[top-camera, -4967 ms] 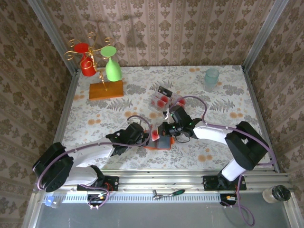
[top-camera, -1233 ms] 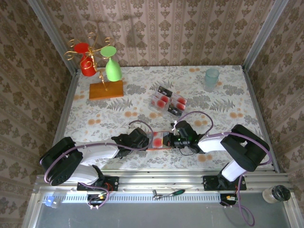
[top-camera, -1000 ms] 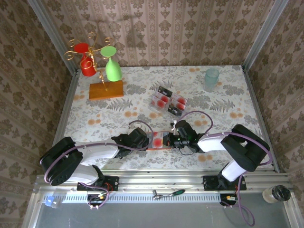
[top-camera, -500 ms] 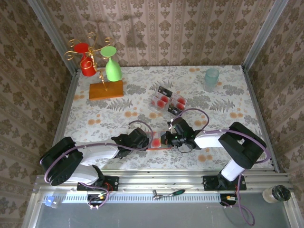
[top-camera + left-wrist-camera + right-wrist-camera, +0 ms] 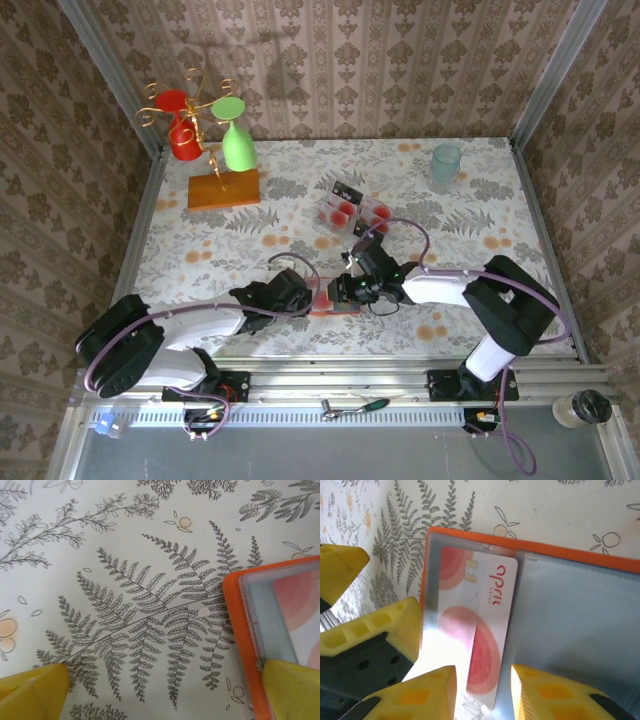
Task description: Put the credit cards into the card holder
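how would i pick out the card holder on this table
On the fern-patterned table, look near the front edge where the two arms meet. The card holder lies open there: orange-red, grey-blue inside, one card in it. The far-left orange wooden block bears hanging glasses.

You have even, bright light overhead, with faint shadows on the back wall (image 5: 340,70). In your right wrist view, glare washes out the card (image 5: 482,600) at its near end.

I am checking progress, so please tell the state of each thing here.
Holder: open, flat on table.
Card: lying inside holder.
Other cards: clustered on table.
Left gripper: open, one finger at holder's edge.
Right gripper: open, over card.
Cup: upright.
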Motion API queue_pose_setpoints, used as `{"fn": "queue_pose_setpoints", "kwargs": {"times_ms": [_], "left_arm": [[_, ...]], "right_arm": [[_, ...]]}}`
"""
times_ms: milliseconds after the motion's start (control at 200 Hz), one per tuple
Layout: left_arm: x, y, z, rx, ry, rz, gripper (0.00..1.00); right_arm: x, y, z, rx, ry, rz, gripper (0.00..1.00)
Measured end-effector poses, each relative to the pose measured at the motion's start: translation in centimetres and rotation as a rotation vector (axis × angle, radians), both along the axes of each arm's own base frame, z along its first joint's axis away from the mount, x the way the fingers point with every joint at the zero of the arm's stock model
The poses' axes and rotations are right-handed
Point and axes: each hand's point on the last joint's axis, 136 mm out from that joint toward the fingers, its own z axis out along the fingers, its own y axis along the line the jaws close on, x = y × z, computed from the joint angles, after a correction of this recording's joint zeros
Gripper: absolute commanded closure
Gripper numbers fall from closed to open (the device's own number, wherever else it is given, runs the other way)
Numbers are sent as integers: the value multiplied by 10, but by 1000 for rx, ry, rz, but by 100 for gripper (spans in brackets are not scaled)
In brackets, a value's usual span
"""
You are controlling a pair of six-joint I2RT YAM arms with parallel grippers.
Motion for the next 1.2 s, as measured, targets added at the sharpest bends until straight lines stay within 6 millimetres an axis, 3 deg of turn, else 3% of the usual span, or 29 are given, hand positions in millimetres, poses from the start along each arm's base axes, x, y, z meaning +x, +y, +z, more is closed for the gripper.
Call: {"fn": "queue_pose_setpoints", "kwargs": {"times_ms": [160, 255, 735, 1200], "left_arm": [[6, 7, 16, -40, -28, 32, 0], [8, 13, 17, -45, -29, 51, 0], [-1, 24, -16, 42, 63, 50, 0], [2, 19, -19, 32, 59, 49, 0]], "right_arm": [[3, -7, 10, -73, -39, 31, 87], [5, -8, 13, -102, -53, 48, 93], [6, 3, -8, -180, -21, 106, 95], [6, 24, -19, -182, -5, 144, 96]]}}
